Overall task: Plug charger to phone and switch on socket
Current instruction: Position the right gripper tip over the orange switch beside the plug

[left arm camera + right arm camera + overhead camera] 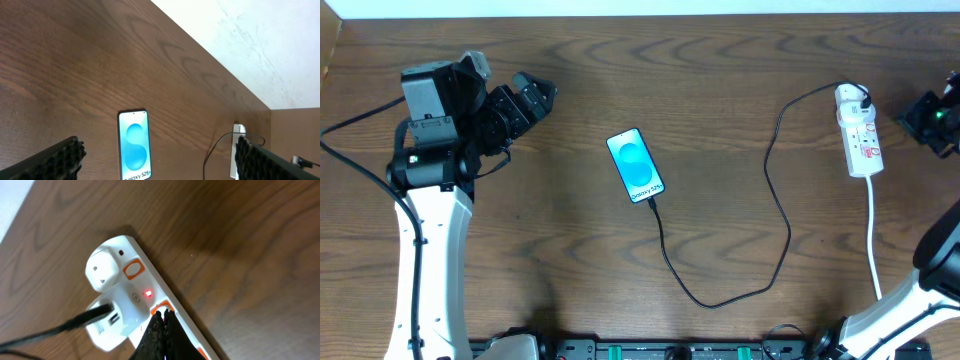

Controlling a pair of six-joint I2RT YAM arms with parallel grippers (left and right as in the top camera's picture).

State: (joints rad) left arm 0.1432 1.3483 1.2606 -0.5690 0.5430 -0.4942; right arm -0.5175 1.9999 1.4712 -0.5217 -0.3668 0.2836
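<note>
The phone [635, 166] lies at the middle of the bench [520, 270], and the socket [859, 132] at the far right. The charger [767, 160] runs from the phone's near end, loops right, and reaches the socket's far end.

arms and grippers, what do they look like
The left arm is a white link topped by black joints and a grey block, with a black cable looping off. The left gripper is black with knobbly fingers. The right arm is white too; the right gripper is black with a green light.
</note>
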